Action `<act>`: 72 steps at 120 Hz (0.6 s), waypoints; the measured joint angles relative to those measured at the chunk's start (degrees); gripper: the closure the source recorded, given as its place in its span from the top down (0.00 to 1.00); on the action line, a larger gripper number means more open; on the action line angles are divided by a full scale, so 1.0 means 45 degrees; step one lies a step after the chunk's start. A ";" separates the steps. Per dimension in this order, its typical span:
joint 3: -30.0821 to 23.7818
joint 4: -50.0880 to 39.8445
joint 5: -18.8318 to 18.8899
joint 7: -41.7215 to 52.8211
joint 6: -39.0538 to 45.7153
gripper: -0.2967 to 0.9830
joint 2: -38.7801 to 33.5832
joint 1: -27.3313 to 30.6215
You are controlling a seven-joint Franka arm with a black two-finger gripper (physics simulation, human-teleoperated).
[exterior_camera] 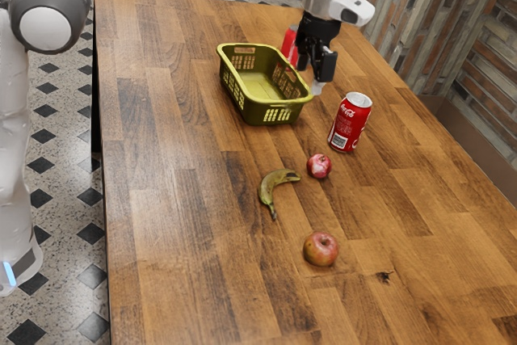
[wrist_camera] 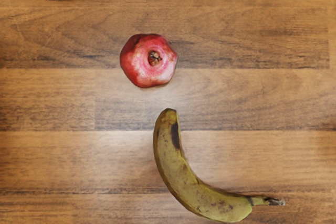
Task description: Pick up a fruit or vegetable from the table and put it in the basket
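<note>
Exterior view: three fruits – one banana (exterior_camera: 272, 187), one apple (exterior_camera: 321, 249), one pomegranate (exterior_camera: 319, 166) – lie on the surface (exterior_camera: 178, 224), outside one basket (exterior_camera: 262, 112). Two red cans (exterior_camera: 349, 125). My hand (exterior_camera: 315, 77) points down; I can't tell if the jaws are open.

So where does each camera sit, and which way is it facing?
Exterior view: sits at the arm's side, looking down across the brown wooden table and olive-green plastic basket; the white-and-grey jointed arm shows.
Wrist view: rides on the arm's end, looking steeply down at the tabletop.
Both share: the curved, brown-spotted yellow banana, the round red-and-pink pomegranate and the red-and-white metal cola can beside it.
</note>
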 joint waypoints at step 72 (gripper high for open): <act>0.0187 0.1938 -0.0018 -0.0429 0.0425 0.77 0.2894 0.0765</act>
